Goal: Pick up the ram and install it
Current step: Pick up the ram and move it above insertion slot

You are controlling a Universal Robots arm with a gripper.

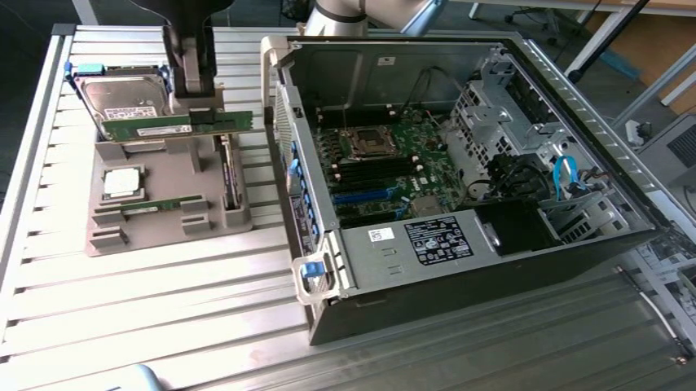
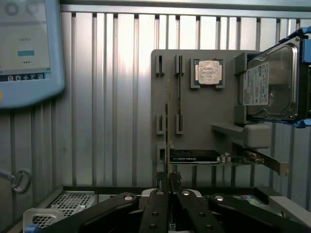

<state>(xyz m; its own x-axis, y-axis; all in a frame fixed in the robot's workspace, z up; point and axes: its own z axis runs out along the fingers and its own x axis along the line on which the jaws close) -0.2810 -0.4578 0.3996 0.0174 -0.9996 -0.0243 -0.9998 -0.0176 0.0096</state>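
Slatted metal bench [image 1: 163,285]; open case [image 1: 435,301] at right of exterior view. Claw [image 1: 198,114] pinches ram [image 1: 152,129] off-centre, towards its right end, upper left, above grey tray [image 1: 152,232], probably for slotting.

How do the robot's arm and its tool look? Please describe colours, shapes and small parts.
The tool is made of flat black link bars that narrow toward two slim fingers, with round silver pins at the joints. In the exterior view, its upper body is dark and boxy, and the lower part is grey. The arm is a smooth, rounded, silver-grey tube.
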